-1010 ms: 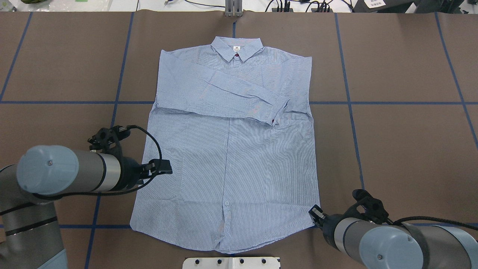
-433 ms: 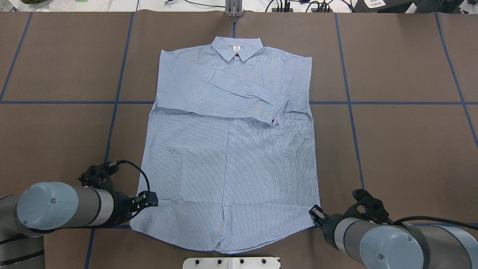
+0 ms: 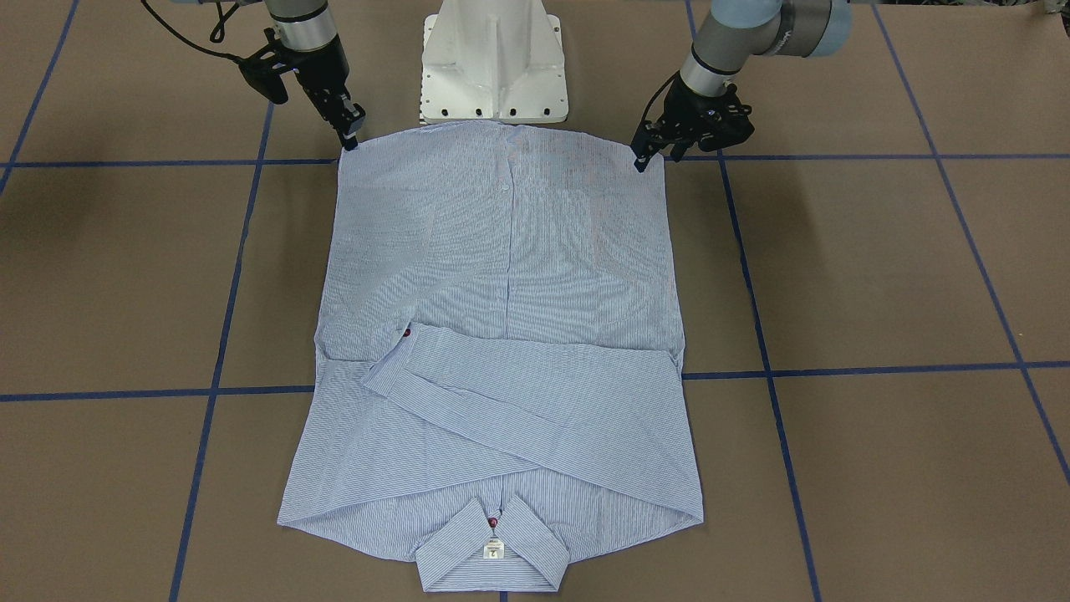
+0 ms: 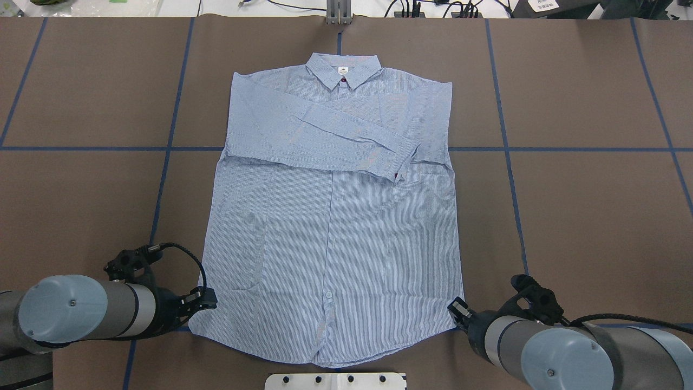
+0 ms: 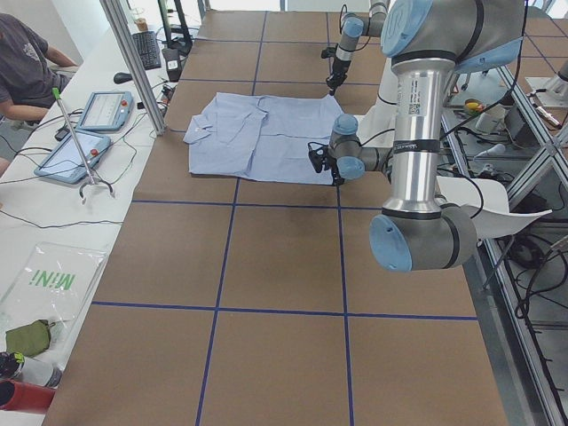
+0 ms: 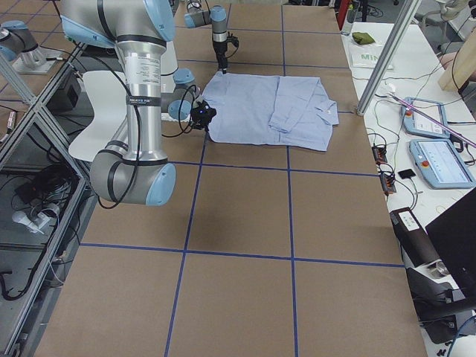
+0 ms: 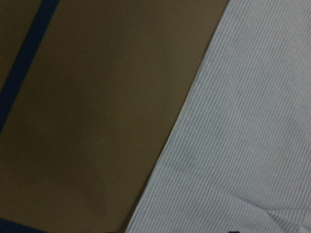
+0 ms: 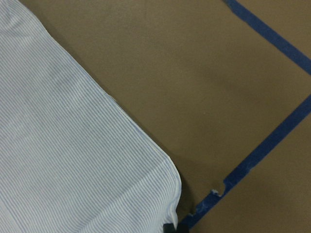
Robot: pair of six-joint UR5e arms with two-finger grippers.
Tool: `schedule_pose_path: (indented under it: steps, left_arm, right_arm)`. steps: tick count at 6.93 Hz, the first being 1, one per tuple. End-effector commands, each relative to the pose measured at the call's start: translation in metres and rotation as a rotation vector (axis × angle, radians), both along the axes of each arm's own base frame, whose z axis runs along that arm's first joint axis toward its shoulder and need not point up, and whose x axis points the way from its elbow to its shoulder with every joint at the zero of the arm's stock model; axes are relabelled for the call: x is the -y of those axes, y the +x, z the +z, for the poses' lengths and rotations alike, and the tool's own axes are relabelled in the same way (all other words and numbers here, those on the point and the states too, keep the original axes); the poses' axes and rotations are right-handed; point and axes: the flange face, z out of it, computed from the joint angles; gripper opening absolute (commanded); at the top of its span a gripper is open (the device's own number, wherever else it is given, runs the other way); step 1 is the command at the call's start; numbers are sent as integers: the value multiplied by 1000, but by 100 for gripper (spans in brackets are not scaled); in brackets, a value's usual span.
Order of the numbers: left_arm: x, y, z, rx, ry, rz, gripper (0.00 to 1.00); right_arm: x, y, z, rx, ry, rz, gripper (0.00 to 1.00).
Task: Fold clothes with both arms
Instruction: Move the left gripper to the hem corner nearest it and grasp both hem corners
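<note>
The light blue striped shirt point(image 4: 335, 227) lies flat, face up, with the collar at the far side and both sleeves folded across the chest. It also shows in the front view point(image 3: 501, 276). My left gripper point(image 4: 210, 301) is low at the shirt's near left hem corner, and its jaws are wide open; in the front view it point(image 3: 640, 160) touches that corner. My right gripper point(image 4: 453, 311) sits at the near right hem corner point(image 8: 165, 194), which curls up to its fingertip, and looks shut on it. The left wrist view shows the shirt's edge point(image 7: 243, 121).
The white pedestal base point(image 3: 493, 58) stands just behind the hem. Blue tape lines point(image 4: 162, 179) cross the brown table cover. A metal post point(image 4: 338, 11) stands at the far edge. An operator point(image 5: 27, 62) and tablets point(image 6: 439, 160) are at the far side.
My left arm has swung back toward the robot along the shirt's left side, from mid-hem height down to the near left hem corner. The right arm and the shirt have not moved.
</note>
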Motion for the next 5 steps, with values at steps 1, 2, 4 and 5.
schedule_pose_path:
  steps: [1, 2, 4, 5]
  left_arm:
    - [-8, 4, 4, 7, -13, 9, 74]
    - [-9, 4, 4, 7, -13, 11, 71]
    - [-10, 5, 4, 7, -14, 13, 66]
    - [-10, 5, 5, 8, -19, 10, 51]
  right_arm:
    - [0, 0, 0, 0, 0, 1, 0]
    - [0, 0, 1, -2, 0, 1, 0]
    - [0, 0, 1, -2, 0, 1, 0]
    - [0, 0, 0, 0, 0, 1, 0]
